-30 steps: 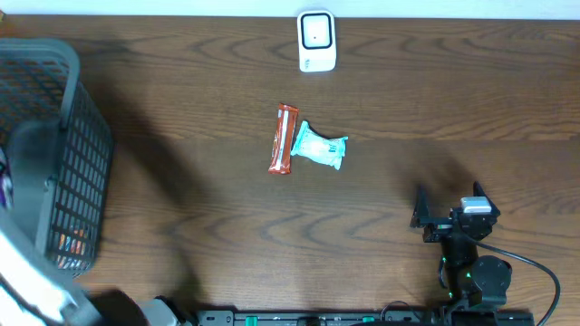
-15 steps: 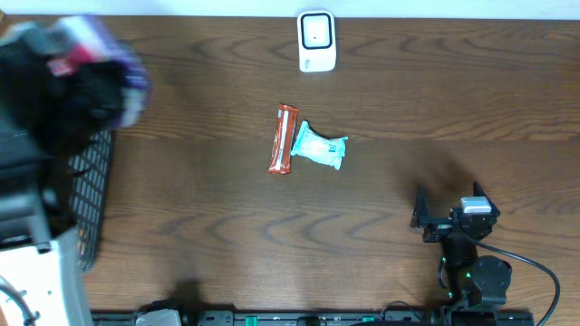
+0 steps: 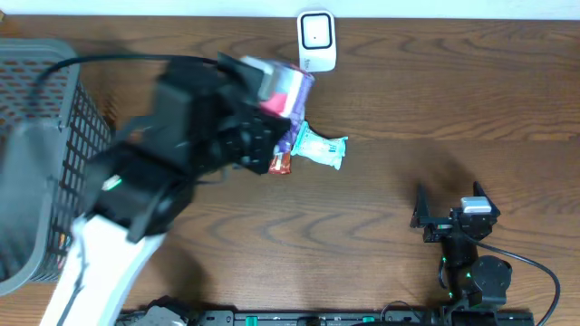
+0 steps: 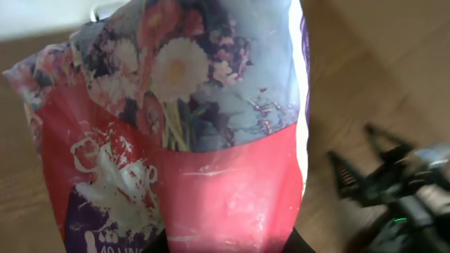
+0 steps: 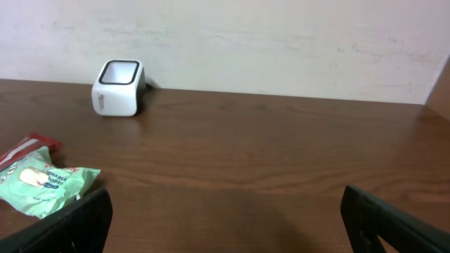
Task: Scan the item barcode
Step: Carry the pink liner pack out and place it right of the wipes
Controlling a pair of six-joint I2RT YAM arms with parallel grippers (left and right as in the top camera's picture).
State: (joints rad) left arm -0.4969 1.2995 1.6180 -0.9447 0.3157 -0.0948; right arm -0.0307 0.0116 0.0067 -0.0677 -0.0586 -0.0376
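My left gripper (image 3: 270,110) is shut on a soft packet (image 3: 285,83) printed with flowers over a red and purple base. It holds the packet in the air just left of and in front of the white barcode scanner (image 3: 316,41) at the table's far edge. In the left wrist view the packet (image 4: 176,119) fills the left and middle of the frame, and the dark fingertips (image 4: 163,246) show only at the bottom edge; no barcode shows there. My right gripper (image 3: 449,203) rests open and empty at the near right. The scanner (image 5: 118,87) stands far left of it in the right wrist view.
A teal packet (image 3: 322,148) and an orange-red snack bar (image 3: 280,163) lie mid-table, partly under my left arm. A grey mesh basket (image 3: 45,163) stands at the left edge. The right arm (image 4: 401,186) appears in the left wrist view.
My left arm has swung from over the basket to the right, carrying the floral packet to just in front of the scanner. The right arm has not moved.
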